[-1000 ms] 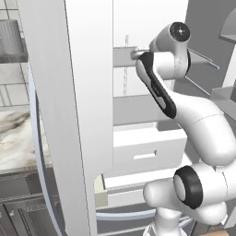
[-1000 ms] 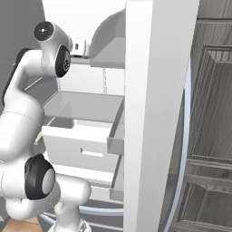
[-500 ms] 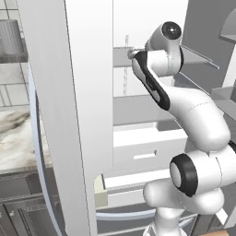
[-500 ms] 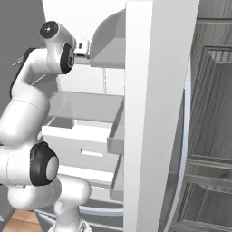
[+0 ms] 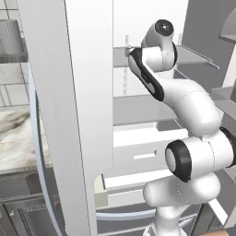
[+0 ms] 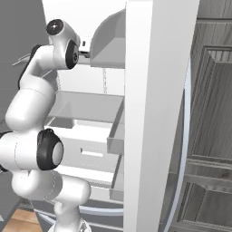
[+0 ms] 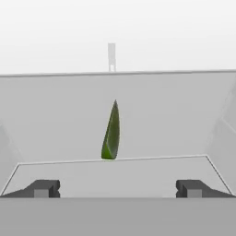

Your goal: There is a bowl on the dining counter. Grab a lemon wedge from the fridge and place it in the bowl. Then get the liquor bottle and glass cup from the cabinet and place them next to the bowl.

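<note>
**Reaching onto the fridge shelf, jaws wide, wedge ahead**

Since a second ago my arm has pushed further into the fridge (image 5: 87,115): the wrist now sits higher and deeper at the upper shelf (image 6: 108,52), while the base and the scene around it look unchanged.

From the left base view, my forearm rises past the pulled-out white drawers (image 5: 147,152) and bends toward the shelf level behind the open door. From the right base view, the wrist meets the front of that grey shelf, with the other open door (image 6: 154,113) standing close on the right.

Along the hand view, my gripper (image 7: 117,189) is spread wide, with nothing between the two dark fingertips (image 7: 44,188). The lemon wedge (image 7: 111,133) stands upright on the pale shelf floor, a slim dark green sliver with its point up. It lies straight ahead, roughly centred between my fingertips but beyond them, not touching either. Behind it the white back wall of the fridge rises.
</note>
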Robot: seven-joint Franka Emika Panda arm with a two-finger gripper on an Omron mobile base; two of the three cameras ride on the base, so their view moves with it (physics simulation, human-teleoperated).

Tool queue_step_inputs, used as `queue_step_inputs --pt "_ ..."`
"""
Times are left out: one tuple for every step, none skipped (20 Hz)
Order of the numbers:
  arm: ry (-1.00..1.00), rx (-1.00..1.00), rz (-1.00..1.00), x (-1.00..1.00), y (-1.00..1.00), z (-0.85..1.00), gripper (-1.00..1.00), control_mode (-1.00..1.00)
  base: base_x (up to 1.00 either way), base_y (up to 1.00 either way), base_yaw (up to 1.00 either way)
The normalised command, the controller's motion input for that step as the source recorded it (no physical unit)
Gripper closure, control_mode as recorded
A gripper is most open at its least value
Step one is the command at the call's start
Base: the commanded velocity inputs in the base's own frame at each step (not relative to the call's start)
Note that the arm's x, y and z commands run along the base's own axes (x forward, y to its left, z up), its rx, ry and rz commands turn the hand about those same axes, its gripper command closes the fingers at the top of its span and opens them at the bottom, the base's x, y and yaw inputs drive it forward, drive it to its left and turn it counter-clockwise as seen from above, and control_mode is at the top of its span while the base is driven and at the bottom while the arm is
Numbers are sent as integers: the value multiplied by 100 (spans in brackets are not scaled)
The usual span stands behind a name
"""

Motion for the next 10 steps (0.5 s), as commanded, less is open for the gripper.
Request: queue_step_inputs --pt "5 0 -2 35 0 -4 -100 -100 0 0 0" --pt "5 0 -1 35 0 -6 -100 -100 0 0 0" --pt "5 0 -1 36 0 -6 -100 -100 0 0 0" --pt "5 0 -1 35 0 -6 -100 -100 0 0 0" --pt "4 0 -1 34 0 -5 -100 -100 0 0 0" --pt "3 0 -1 32 0 -6 -100 -100 0 0 0" --pt "3 0 -1 34 0 -4 -100 -100 0 0 0" --pt "2 0 -1 33 0 -4 -100 -100 0 0 0" --pt "2 0 0 34 0 -4 -100 -100 0 0 0" --pt "1 0 0 32 0 -4 -100 -100 0 0 0"
